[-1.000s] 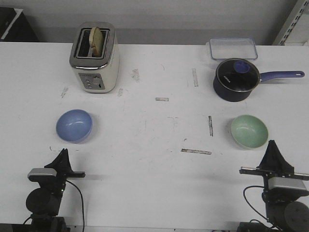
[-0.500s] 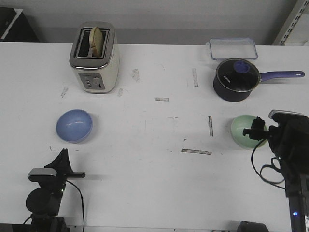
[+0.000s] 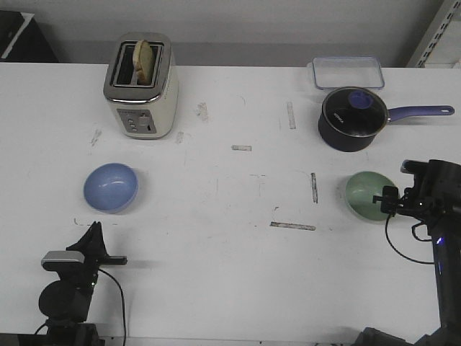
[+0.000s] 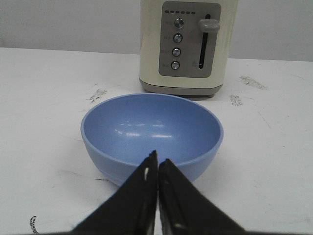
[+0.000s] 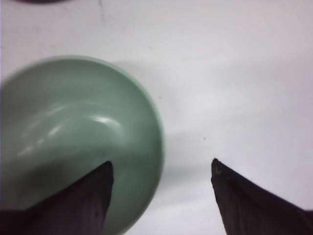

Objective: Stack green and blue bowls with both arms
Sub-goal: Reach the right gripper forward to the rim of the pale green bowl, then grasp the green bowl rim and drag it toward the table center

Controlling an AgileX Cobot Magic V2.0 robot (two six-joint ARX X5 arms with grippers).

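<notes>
Right gripper (image 5: pixel 161 196): jaws spread wide, one finger over the inside of the smooth pale mint green bowl (image 3: pixel 370 195), the other outside its wall; nothing clamped yet.
Green bowl: at 4 o'clock on the white table (image 3: pixel 238 252).
Grasp advice: lower until the rim sits deep between the fingers, then close gently.
Left gripper (image 4: pixel 157 169): jaws pressed together, empty, at 8 o'clock.
Smooth periwinkle blue bowl (image 3: pixel 110 187): just beyond it, untouched, in front of the cream toaster (image 3: pixel 141 86).

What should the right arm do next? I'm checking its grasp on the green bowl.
Probably lower slightly and close. The right gripper is open and straddles the green bowl's rim, one finger over the inside, the other outside over the table. The left gripper is shut near the blue bowl.
</notes>
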